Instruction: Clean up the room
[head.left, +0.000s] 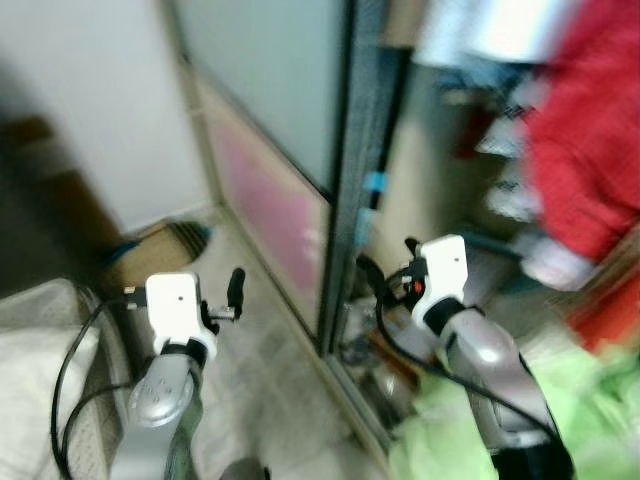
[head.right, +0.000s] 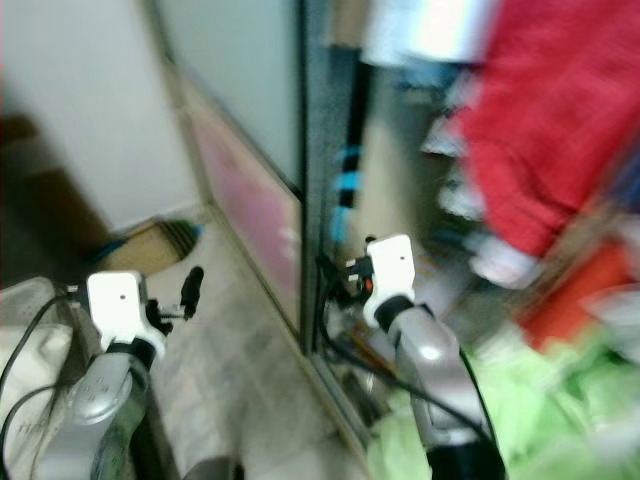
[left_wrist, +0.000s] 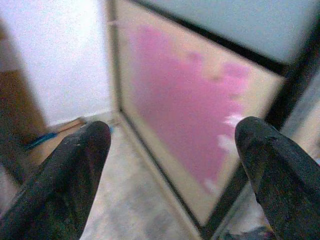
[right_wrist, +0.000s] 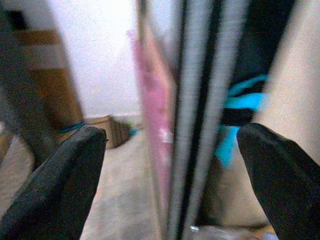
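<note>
Both your pincers, left pincer (left_wrist: 167, 165) and right pincer (right_wrist: 170, 170), ride wide open and empty, probably readied for grabbing, while red clothing (head.left: 585, 150) at upper right and green cloth (head.left: 580, 420) at lower right await tidying.

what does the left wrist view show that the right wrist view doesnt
Left wrist view alone: the pink panel seen face-on, with a grey panel above it, between the open left gripper fingers.

Right wrist view alone: the dark door frame edge seen end-on, with something bright blue beyond it, between the open right gripper fingers.

Both: the white wall, the pale floor and brown cardboard in the corner.
</note>
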